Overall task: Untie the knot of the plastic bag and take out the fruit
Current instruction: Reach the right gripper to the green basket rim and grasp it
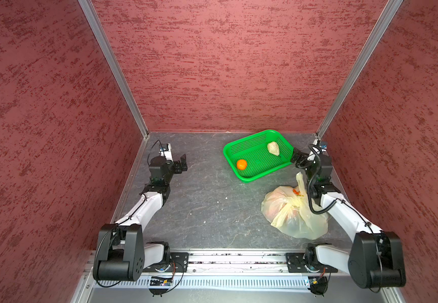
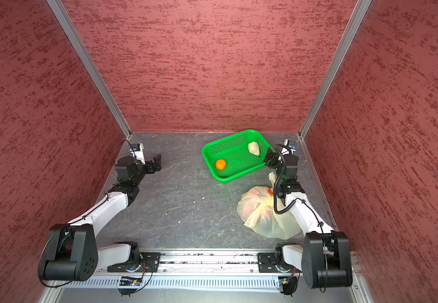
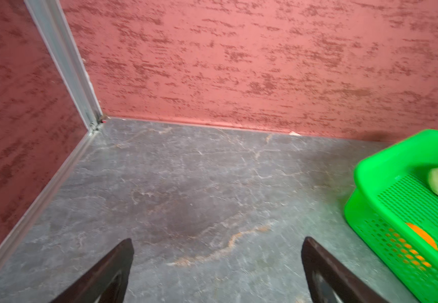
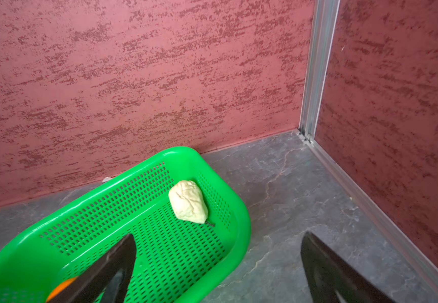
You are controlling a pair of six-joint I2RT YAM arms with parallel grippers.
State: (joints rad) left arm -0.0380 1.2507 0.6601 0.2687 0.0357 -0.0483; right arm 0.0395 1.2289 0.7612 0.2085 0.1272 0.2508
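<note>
Presently, both arms moving, nothing in hand.

- Thin, translucent pale-yellow plastic bag (image 1: 299,217): on the table behind the right pincer (image 4: 219,236), back toward that arm's base, partly beneath its forearm. Reddish lumps show through the film, so fruit looks to be inside.
- Green perforated plastic basket (image 1: 249,139): directly ahead of the right pincer. In the right wrist view one finger hangs over the basket floor and the other over bare table.
- Cream lumpy fruit piece (image 1: 273,148): in the basket, just ahead of the right pincer.
- Round orange fruit (image 1: 241,164): at the basket's other end, the end nearer the left pincer (image 3: 218,239).
- Knot (image 1: 301,200): twisted yellow bunch on top of the bag, behind the right pincer and close under its wrist and cable. Looks tied.

Both pincers spread wide, empty. The left is well apart from the bag.

Risks, as I judge them:
- The right arm must back off to reach the knot, and a careless swing could clip the basket rim or drag the bag by the cable.
- Pulling on a handle loop instead of the knot would tighten it.
- The film may tear, or the whole bag may lift, unless the left pincer pins it.
</note>
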